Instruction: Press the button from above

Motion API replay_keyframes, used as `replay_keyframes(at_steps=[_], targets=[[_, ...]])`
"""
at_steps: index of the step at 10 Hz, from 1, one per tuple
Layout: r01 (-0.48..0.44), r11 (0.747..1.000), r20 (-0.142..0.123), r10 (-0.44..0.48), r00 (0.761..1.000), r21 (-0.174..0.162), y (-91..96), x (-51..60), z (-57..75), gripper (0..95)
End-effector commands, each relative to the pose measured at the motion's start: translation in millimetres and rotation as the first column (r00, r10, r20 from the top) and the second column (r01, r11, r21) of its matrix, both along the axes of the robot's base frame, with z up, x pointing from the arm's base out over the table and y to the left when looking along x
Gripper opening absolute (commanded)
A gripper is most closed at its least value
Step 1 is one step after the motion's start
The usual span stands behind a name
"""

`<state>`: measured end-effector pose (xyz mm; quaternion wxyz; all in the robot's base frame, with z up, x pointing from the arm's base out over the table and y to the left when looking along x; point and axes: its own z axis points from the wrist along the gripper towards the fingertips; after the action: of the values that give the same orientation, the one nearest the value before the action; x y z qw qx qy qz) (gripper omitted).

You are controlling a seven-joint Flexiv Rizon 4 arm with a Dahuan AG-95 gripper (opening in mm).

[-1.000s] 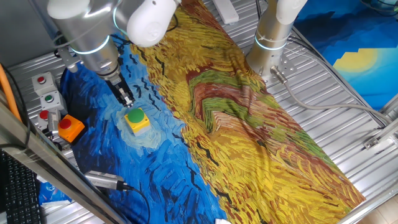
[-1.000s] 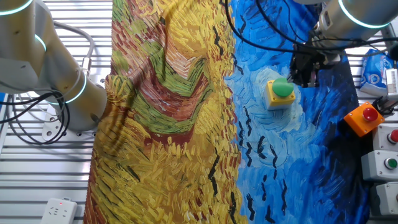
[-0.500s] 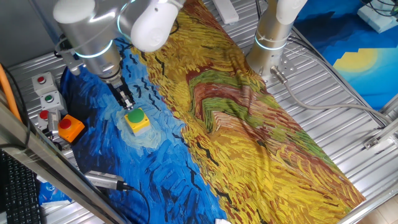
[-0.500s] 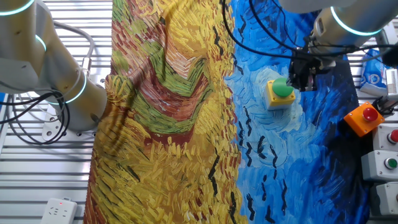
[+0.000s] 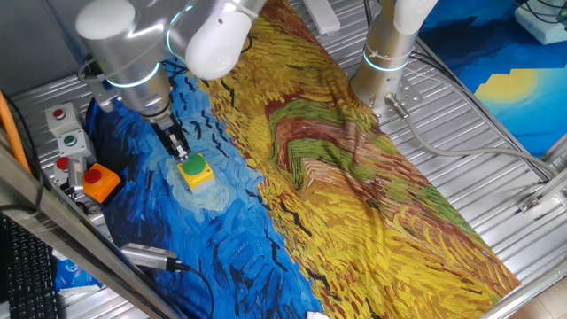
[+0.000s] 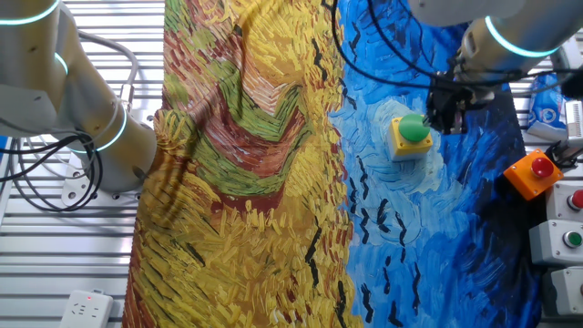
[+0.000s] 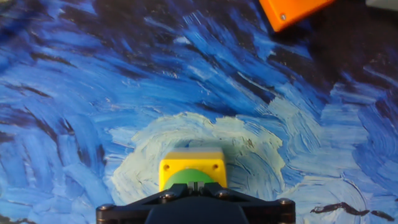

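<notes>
The button (image 5: pixel 193 165) is a green dome in a yellow square box (image 5: pixel 198 176), standing on the blue part of the painted cloth. It also shows in the other fixed view, button (image 6: pixel 414 128), and at the bottom of the hand view, button (image 7: pixel 186 177). My gripper (image 5: pixel 182 151) points down with its tips at the dome's far-left edge, just above or touching it. In the other fixed view the gripper (image 6: pixel 432 125) sits at the dome's right edge. In the hand view the gripper (image 7: pixel 194 185) has its fingertips pressed together, shut on nothing, and hides the dome's near half.
An orange box with a red button (image 5: pixel 99 182) lies left of the yellow box, seen too as the orange box (image 6: pixel 536 173). Small grey button boxes (image 5: pixel 67 140) stand along the table edge. A second arm's base (image 5: pixel 386 58) stands beyond the wrinkled cloth (image 5: pixel 354 177).
The gripper has come almost straight down. The button box has not moved.
</notes>
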<state>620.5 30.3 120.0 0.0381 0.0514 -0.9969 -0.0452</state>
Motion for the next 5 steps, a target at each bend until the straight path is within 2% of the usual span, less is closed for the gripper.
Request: replay_keyframes(at_steps=[1,5], targets=[[0.005,1.000,-0.007,-0.005,1.000,-0.001,0.0,0.3,-3.9,0.0],[-0.026,1.000,-0.004,0.026,1.000,-0.003,-7.5,-16.4,-11.8,0.0]])
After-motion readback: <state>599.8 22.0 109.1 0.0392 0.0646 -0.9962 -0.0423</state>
